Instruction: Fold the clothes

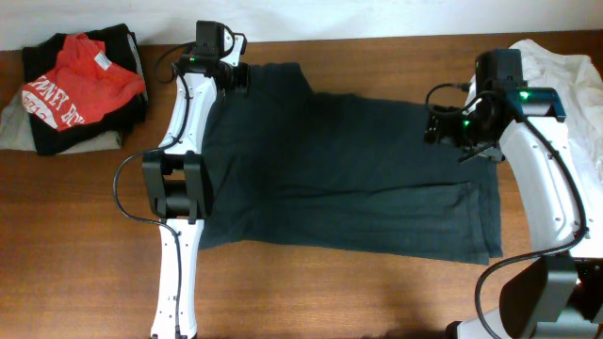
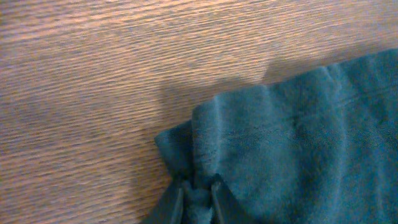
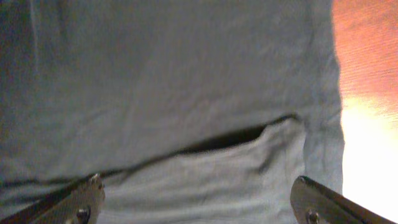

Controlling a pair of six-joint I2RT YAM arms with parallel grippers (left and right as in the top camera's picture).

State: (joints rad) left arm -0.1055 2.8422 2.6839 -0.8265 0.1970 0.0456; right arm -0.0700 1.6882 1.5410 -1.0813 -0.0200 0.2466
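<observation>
Some of the folding shows as done: the clothes [image 1: 349, 179] lie folded in layers on the table [image 1: 85, 245], your left gripper [image 2: 198, 191] pinches their far corner, your right gripper [image 3: 196, 190] hangs wide open over the opposite end, so not every fold is left for you

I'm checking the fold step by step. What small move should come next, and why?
Probably close the right tool on the garment. The left tool pinches a bunched corner of it, while the right tool stands open over the fabric, holding nothing, with a layered edge lying between its jaws. Both ends likely need a grip before lifting.
</observation>
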